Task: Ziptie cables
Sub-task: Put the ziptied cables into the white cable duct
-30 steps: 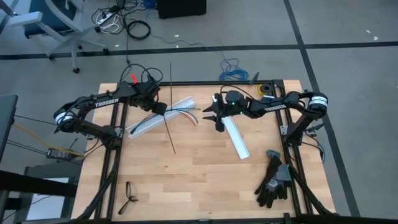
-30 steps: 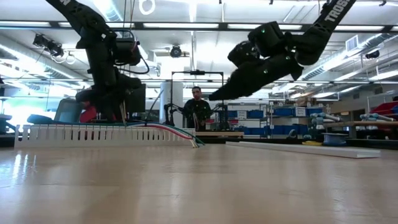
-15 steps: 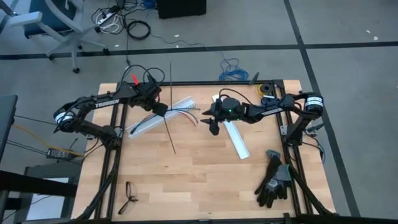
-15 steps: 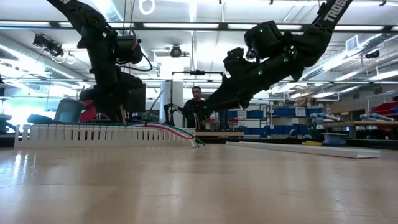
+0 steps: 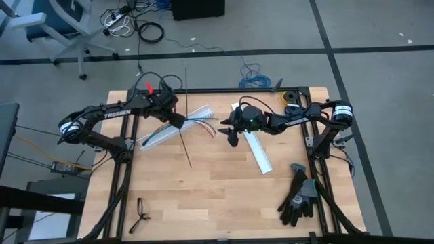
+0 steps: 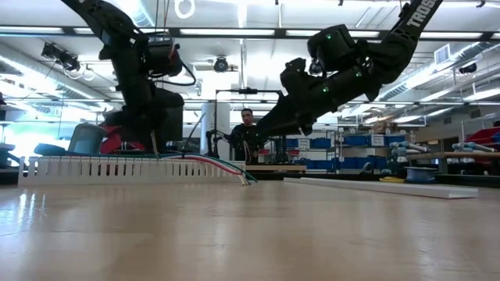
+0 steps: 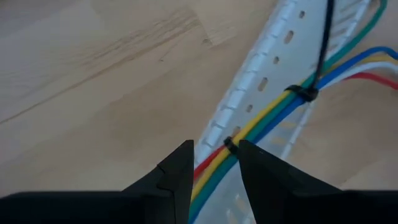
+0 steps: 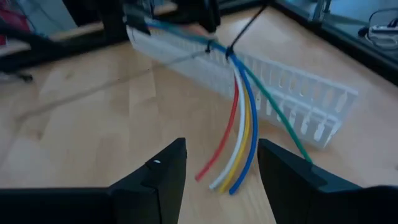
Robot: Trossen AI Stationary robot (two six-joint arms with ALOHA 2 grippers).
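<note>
Left wrist view, cables: the cables (image 7: 261,127) lie along the white slotted channel (image 7: 261,81), red, yellow, green and blue side by side, with a black zip tie (image 7: 303,94) already cinched around them partway along.
Why held so: my left fingers (image 7: 214,163) straddle the bundle at a second dark band, part open around the cables above the channel; I judge this keeps the wires bunched for tying.
Tie tail: the long black tail (image 5: 186,122) runs across the bench (image 5: 203,190) and past its far edge, uncut.
Cables (image 5: 202,122), position: on the far-left part of the bench, between my two arms.
Axis: the long axis follows the channel, slanting across the bench; bound end under my left fingers, loose ends fanning toward my right arm.
Free ends: red, white, yellow, blue and green tips splay on the wood (image 8: 230,155).
Right fingers: my right fingers (image 8: 221,165) are part open and empty, hovering near the loose tips and pointed at them, apart from them.
</note>
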